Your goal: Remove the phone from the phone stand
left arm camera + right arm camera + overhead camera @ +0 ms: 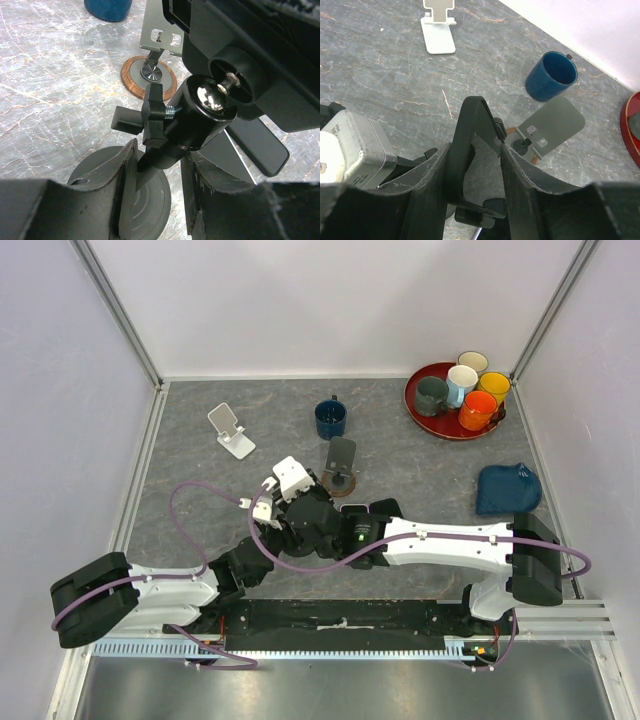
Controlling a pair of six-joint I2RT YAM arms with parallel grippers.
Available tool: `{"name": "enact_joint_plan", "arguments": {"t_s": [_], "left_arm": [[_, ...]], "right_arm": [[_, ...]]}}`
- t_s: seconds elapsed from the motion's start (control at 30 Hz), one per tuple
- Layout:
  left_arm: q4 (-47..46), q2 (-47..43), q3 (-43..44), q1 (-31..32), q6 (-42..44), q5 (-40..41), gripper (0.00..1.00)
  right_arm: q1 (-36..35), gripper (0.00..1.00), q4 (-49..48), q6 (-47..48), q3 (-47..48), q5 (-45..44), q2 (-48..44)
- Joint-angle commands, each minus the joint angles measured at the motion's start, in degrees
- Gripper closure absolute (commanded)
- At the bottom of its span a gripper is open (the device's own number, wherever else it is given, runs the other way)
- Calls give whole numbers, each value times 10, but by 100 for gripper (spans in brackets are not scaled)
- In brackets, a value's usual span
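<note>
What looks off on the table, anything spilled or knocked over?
Nothing stands out: blue mug, white stand and grey stand are upright, cups sit in the red tray, nothing spilled.

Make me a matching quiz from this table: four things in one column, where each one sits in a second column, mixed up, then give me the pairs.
Things:
1. white stand
2. blue mug
3. red tray
4. blue cloth

Places:
A. right side, nearer the front than the tray
B. back left, standing alone
C. back right corner, carrying cups
D. back middle, just behind the grey stand with the wooden base

Pairs: 1-B, 2-D, 3-C, 4-A
</note>
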State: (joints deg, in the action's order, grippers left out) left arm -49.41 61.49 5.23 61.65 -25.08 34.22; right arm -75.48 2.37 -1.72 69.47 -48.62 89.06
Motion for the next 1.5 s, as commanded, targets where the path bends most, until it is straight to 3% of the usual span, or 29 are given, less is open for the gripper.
{"name": "enact_joint_plan", "arguments": {"t_s": [0.0,0.23,0.33,0.47,0.8,0.93,1.2,1.33,1.47], "left_arm": [[33,3,-17,7,-45,13,98],[32,2,-19,7,-47,13,98],[33,-2,-22,7,-53,19,98],[35,-10,-28,7,-61,30,98],[42,-11,-25,7,-63,33,98],[44,-23,-34,6,-74,43,98],[52,-57,-51,-4,-89,40,98],[52,-58,-51,-8,-89,33,98],[54,-66,-51,-12,-92,32,98]], "right_arm": [[20,52,-3,-10,24,23,0],[23,68,21,-6,23,35,-2],[23,85,37,2,21,20,-6],[23,100,53,14,13,2,-21],[19,100,57,36,5,-69,-13],[18,100,56,70,-6,-23,-26],[43,100,58,118,-57,156,-115],[61,100,59,130,-79,207,-147],[67,100,57,110,-80,182,-156]]}}
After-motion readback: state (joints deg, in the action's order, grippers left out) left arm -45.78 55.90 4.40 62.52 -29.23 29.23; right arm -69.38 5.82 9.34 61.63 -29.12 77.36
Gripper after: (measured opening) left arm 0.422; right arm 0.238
